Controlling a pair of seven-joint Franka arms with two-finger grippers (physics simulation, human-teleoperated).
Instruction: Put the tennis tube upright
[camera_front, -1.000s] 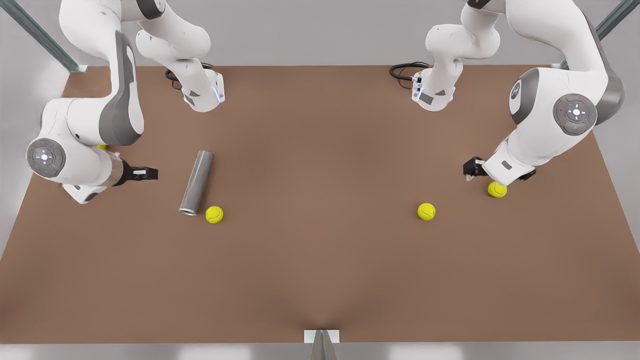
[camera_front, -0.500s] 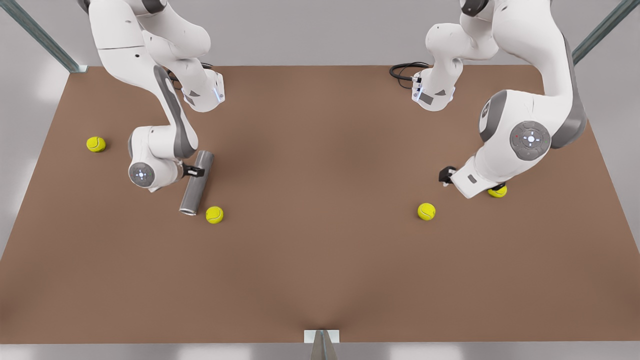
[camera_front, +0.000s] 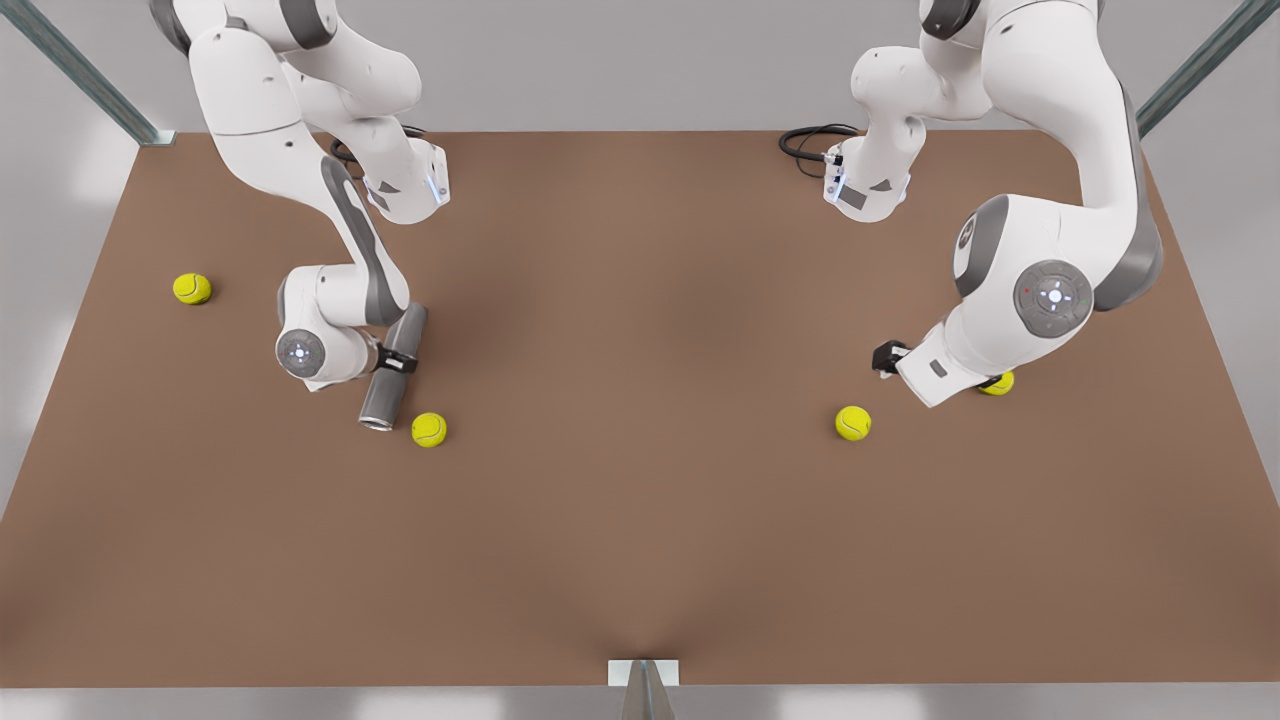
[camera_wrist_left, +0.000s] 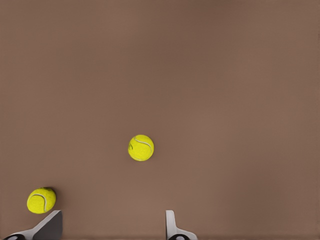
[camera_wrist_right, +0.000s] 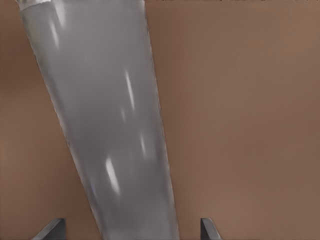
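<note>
The tennis tube (camera_front: 380, 400) is a grey cylinder lying flat on the brown table (camera_front: 640, 520) at the front view's left, silvery rim toward the near edge. My right gripper (camera_front: 397, 360) straddles its middle. In the right wrist view the tennis tube (camera_wrist_right: 110, 125) runs between the open fingertips (camera_wrist_right: 54, 228) of the right gripper (camera_wrist_right: 131, 229), with gaps on both sides. My left gripper (camera_front: 885, 357) hovers open at the front view's right; in the left wrist view the left gripper (camera_wrist_left: 112, 230) holds nothing.
Several tennis balls lie about: one (camera_front: 429, 429) beside the tube's rim, one (camera_front: 191, 288) far left, one (camera_front: 853, 422) near the left gripper, one (camera_front: 1000, 384) partly under that arm. In the left wrist view two balls (camera_wrist_left: 141, 147) (camera_wrist_left: 41, 200) lie ahead.
The right arm swept toward the front view's right from the table's side, and its gripper now straddles the tube. The left arm shifted slightly toward the front view's left. The tube has not moved.
</note>
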